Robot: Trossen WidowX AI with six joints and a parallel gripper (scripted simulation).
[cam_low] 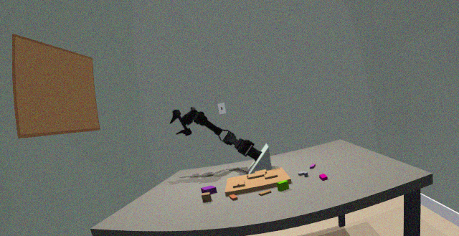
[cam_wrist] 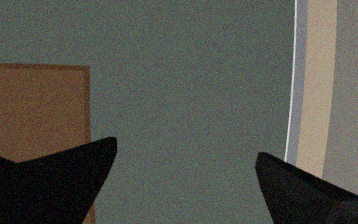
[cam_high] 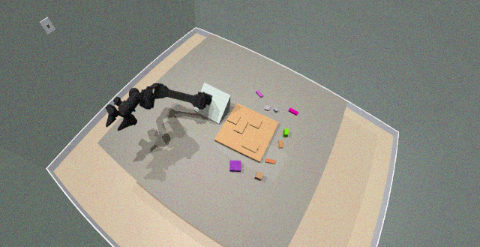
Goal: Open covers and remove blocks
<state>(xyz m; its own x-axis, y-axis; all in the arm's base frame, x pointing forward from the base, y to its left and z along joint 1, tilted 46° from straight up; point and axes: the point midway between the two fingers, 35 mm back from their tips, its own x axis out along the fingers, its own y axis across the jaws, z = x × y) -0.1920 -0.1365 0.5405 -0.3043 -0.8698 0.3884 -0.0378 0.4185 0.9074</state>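
My gripper (cam_high: pixel 113 128) (cam_low: pixel 173 128) (cam_wrist: pixel 187 152) is open and empty, high up and far from the board. The puzzle board (cam_high: pixel 225 136) (cam_low: pixel 256 184) is flat and light orange, with several dark L-shaped lines on top. Its covers and wells are too small to tell apart. Off the board lie a purple block (cam_high: pixel 235 165) (cam_low: pixel 209 189), a brown block (cam_high: pixel 259 176) (cam_low: pixel 206 197), an orange piece (cam_high: pixel 270 161) (cam_low: pixel 233 196), a tan piece (cam_high: pixel 280 144) (cam_low: pixel 265 192), a green block (cam_high: pixel 286 132) (cam_low: pixel 282 185) and a magenta block (cam_high: pixel 293 111) (cam_low: pixel 323 176). Which came from wells I cannot tell.
A violet piece (cam_high: pixel 259 94) (cam_low: pixel 313 166) and two small grey pieces, one (cam_high: pixel 267 108) beside the other (cam_high: pixel 276 109), lie past the board. A pale slanted mount (cam_high: pixel 221 109) (cam_low: pixel 265 161) bears the arm beside the board. A brown wall panel (cam_low: pixel 55 89) (cam_wrist: pixel 30 115) hangs beyond.
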